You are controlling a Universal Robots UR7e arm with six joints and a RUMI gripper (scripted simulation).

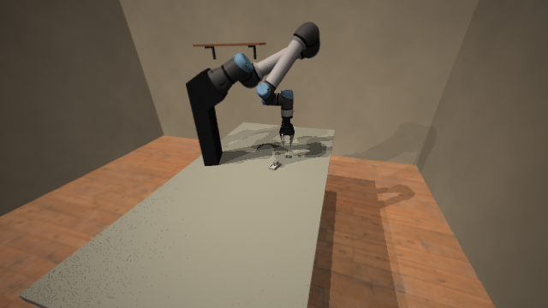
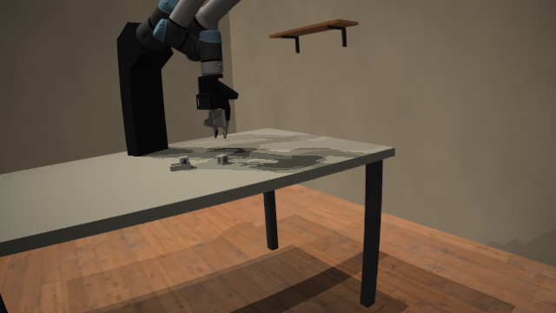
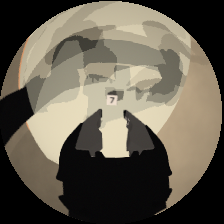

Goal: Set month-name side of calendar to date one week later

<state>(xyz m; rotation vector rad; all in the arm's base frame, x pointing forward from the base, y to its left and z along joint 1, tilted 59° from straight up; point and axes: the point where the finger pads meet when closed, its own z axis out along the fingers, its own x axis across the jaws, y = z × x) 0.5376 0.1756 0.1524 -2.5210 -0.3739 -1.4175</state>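
A small grey calendar tray lies on the table with one cube standing in it; it also shows in the exterior view. A second cube lies loose on the table to the tray's right. In the wrist view this loose cube shows a 7 on its top face. My gripper hangs above the loose cube, well clear of the table. Its fingers stand partly closed with a narrow gap and nothing between them. The tray is not seen in the wrist view.
The black arm pedestal stands at the table's back left. The table's far edge and right edge are close to the cubes. A wooden shelf hangs on the back wall.
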